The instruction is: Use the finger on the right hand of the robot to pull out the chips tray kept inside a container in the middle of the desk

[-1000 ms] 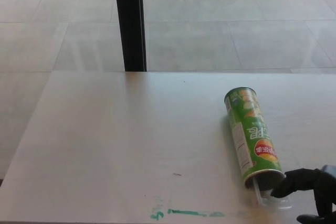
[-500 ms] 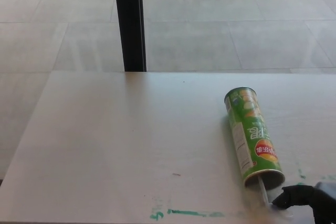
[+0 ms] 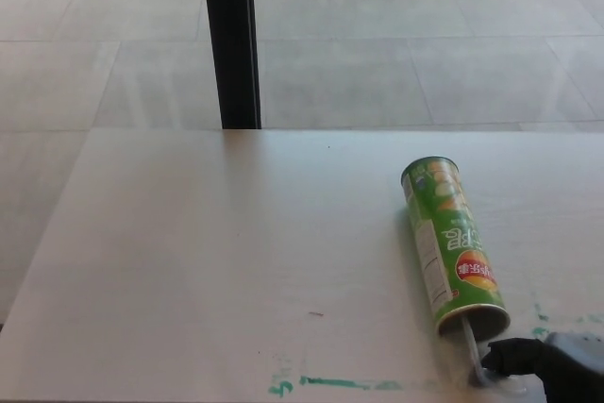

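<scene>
Right robot hand (image 3: pixel 543 365) lower now, chips tray (image 3: pixel 475 358) at its fingertip.

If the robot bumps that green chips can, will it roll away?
Probably, yes. The green chips can is a round tube lying on its side on the smooth desk, so a sideways nudge would likely set it rolling. It also looks light, so while the right hand tugs the clear tray, the can might slide along too.
</scene>
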